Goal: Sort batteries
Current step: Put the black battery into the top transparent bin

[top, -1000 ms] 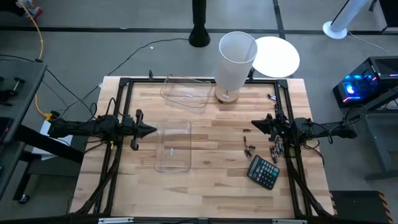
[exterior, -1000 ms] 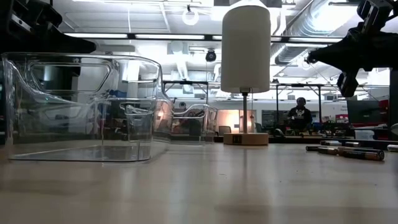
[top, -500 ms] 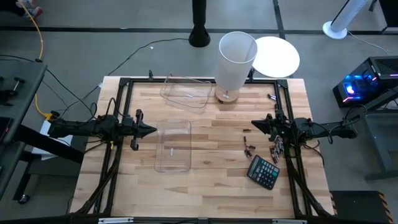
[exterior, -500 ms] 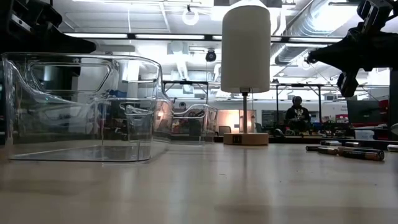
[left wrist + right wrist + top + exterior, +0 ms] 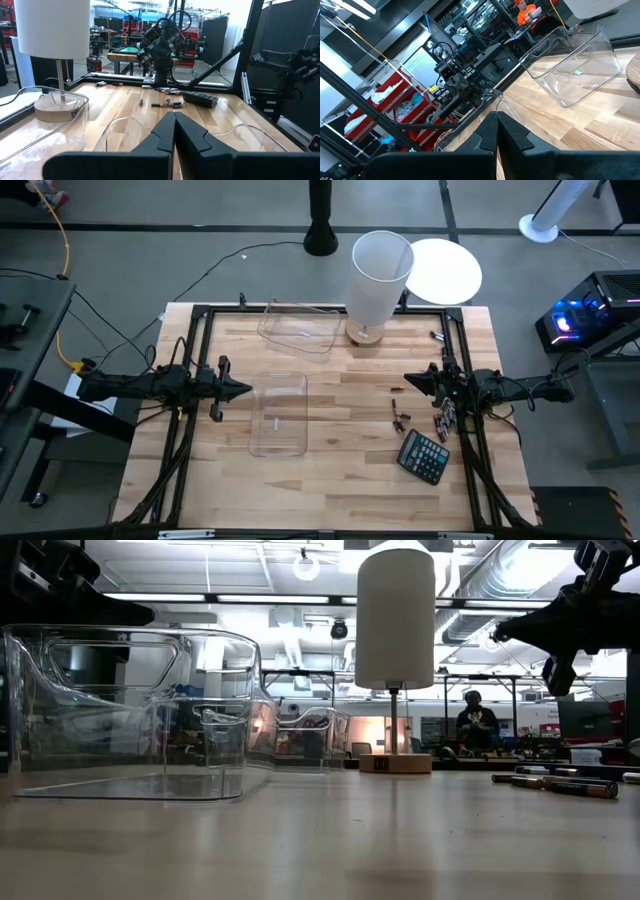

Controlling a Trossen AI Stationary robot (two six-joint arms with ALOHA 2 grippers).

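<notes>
We see the left gripper [image 5: 245, 390] hovering at the desk's [image 5: 340, 480] left edge, its fingers [image 5: 165, 134] pressed together on nothing. The right gripper [image 5: 408, 381] hangs near the right edge, fingers [image 5: 490, 134] likewise together and holding nothing. The batteries [image 5: 400, 418] lie loose on the bare wood toward the right edge, just below the right gripper and beside the calculator [image 5: 424, 457]. One clear bin [image 5: 280, 415] sits mid-desk near the left gripper; another bin [image 5: 298, 327] stands at the far edge next to the lamp [image 5: 378, 278].
</notes>
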